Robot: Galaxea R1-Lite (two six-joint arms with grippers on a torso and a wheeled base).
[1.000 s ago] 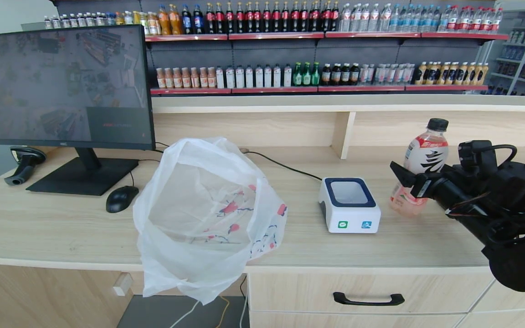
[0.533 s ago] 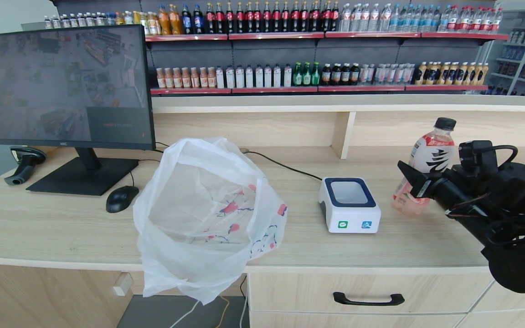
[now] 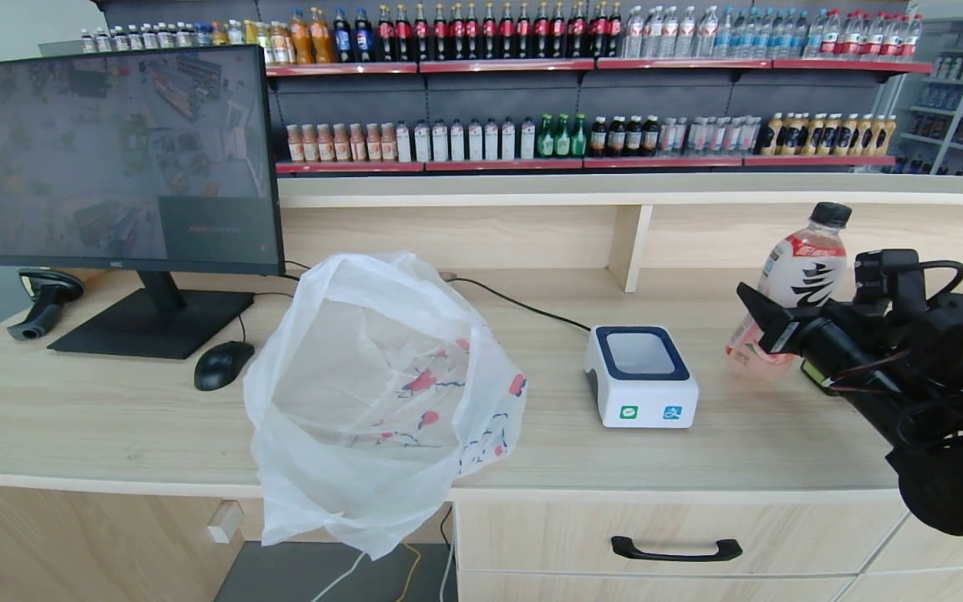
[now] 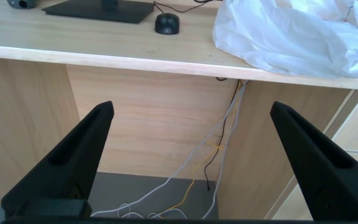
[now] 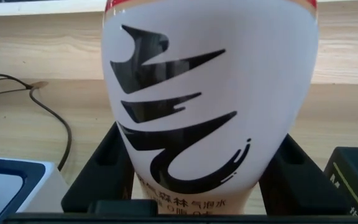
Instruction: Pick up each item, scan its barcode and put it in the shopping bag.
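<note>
My right gripper (image 3: 770,330) is clamped on the pink-drink plastic bottle with white label and black cap (image 3: 795,280), held tilted at three o'clock of the white box scanner with its blue-rimmed window (image 3: 640,376) — close enough, I judge, to swing the barcode across. The crumpled white plastic shopping bag (image 3: 381,393) gapes at the scanner's nine o'clock. My left gripper (image 4: 191,155) hangs with jaws wide apart in front of the pale wooden counter (image 4: 104,50) — out of the way.
</note>
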